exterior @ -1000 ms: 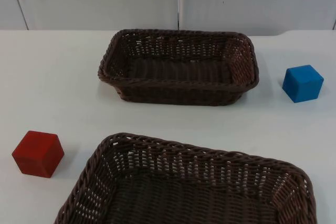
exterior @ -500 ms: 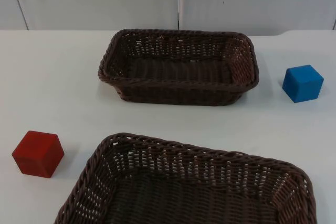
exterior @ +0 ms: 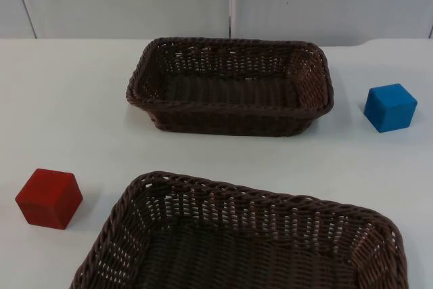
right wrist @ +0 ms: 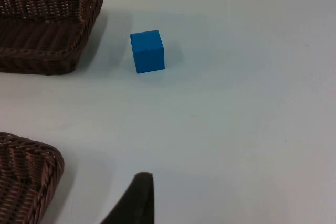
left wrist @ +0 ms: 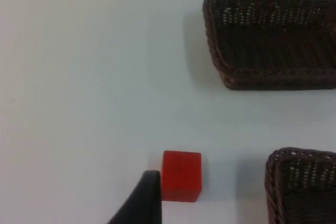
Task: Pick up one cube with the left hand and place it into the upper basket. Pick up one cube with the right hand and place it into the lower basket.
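A: Where are the cubes?
B: Red cube (exterior: 49, 198) left of the lower basket (exterior: 135, 197), blue cube (exterior: 390, 107) right of the upper basket (exterior: 145, 93) (both on the table (exterior: 67, 99)).
A: And the grippers?
B: Left gripper (left wrist: 142, 203) hangs short of red, right gripper (right wrist: 134, 200) well short of blue; can't tell about the fingers.

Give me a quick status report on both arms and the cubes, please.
Left claw short of red cube; right claw short of blue cube. Both cubes on table, nothing gripped. Paths open.

- One cube (left wrist: 181, 176) lies on the table (exterior: 74, 93) well below and ahead of the left fingertip (left wrist: 143, 199).
- The far basket (left wrist: 273, 40) sits beyond it, the near basket (left wrist: 304, 182) to its right.
- Another cube (right wrist: 147, 51) lies well ahead of the right fingertip (right wrist: 134, 200), beside the far basket.
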Tool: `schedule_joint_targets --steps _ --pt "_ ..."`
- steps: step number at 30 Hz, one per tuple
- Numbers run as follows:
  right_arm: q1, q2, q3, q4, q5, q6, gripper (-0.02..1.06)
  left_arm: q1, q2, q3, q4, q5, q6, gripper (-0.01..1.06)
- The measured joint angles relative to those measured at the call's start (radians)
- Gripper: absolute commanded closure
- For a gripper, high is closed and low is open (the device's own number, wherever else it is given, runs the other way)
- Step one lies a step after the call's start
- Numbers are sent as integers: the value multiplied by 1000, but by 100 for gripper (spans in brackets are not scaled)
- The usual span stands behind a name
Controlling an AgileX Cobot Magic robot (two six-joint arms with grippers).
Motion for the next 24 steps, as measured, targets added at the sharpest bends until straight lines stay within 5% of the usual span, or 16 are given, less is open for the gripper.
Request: schedule_joint_targets --steps 14,24 --pt "0 0 0 0 0 -3 -1 0 379 0 -221 -161 243 0" --pt "0 0 0 0 0 -3 -1 0 580 -32 -255 -229 291 0"
